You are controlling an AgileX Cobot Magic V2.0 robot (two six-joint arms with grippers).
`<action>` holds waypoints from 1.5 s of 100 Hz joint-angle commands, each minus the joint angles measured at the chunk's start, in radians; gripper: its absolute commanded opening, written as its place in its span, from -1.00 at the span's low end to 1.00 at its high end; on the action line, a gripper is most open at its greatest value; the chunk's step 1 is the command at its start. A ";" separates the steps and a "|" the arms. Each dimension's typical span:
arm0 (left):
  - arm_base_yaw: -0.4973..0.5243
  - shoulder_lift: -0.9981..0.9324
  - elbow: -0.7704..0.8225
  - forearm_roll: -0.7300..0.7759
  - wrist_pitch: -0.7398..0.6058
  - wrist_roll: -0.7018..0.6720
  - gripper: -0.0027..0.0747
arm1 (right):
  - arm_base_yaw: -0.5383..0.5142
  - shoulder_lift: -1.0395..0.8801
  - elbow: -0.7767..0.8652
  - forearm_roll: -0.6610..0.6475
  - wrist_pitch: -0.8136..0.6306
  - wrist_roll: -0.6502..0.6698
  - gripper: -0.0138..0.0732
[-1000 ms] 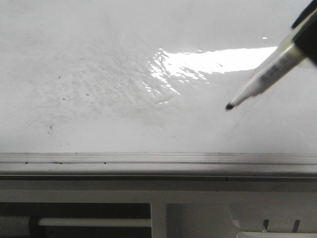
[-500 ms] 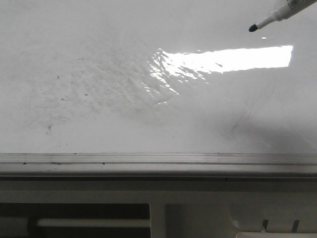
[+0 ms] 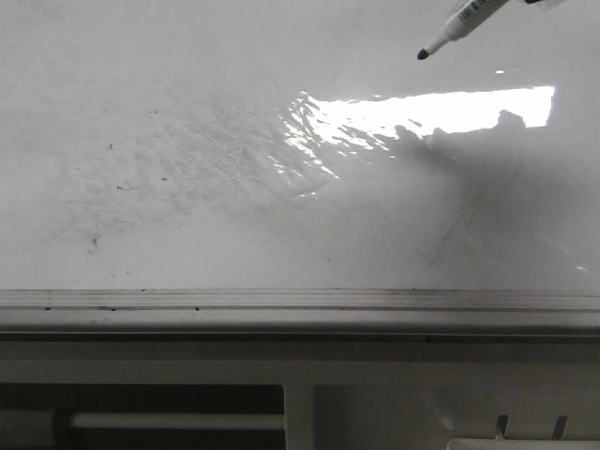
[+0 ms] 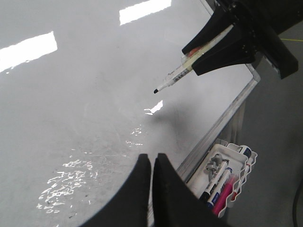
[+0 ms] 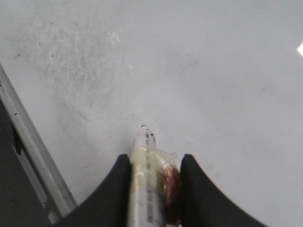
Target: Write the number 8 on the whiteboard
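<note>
The whiteboard (image 3: 187,216) is glossy white with faint grey smudges, glare and a grey edge rail (image 3: 300,302). No number 8 shows on it in any view. My right gripper (image 5: 151,163) is shut on a white marker (image 5: 147,189) with its black tip bare. In the front view only the marker (image 3: 466,21) shows, at the top right, its tip (image 3: 423,54) above the board. The left wrist view shows the right gripper (image 4: 191,59) holding the marker (image 4: 176,75) over the board (image 4: 71,109). My left gripper (image 4: 151,158) is shut and empty near the board's rail.
A white wire tray (image 4: 239,172) hangs beside the board's rail (image 4: 222,123). It holds a few markers, blue-labelled (image 4: 218,178) and pink (image 4: 225,191). A bright glare patch (image 3: 431,112) lies on the board. The marker's shadow (image 3: 487,178) falls below it.
The marker rose from low near the board at the right to the top right, then shifted left. A dark shadow now lies across the glare.
</note>
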 commanded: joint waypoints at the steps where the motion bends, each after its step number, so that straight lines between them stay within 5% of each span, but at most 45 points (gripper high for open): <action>1: 0.004 0.001 -0.027 -0.025 -0.059 -0.013 -0.98 | -0.003 0.011 -0.044 -0.102 -0.053 0.100 -0.78; 61: 0.004 0.001 -0.027 -0.025 -0.057 -0.013 -0.98 | -0.004 0.125 -0.049 -0.207 0.043 0.333 -0.78; 95: 0.004 0.001 -0.027 -0.025 -0.057 -0.013 -0.98 | -0.003 0.171 -0.051 -0.140 0.009 0.334 -0.78; 150: 0.004 0.001 -0.027 -0.025 -0.057 -0.013 -0.98 | 0.000 0.088 -0.051 -0.100 0.270 0.325 -0.78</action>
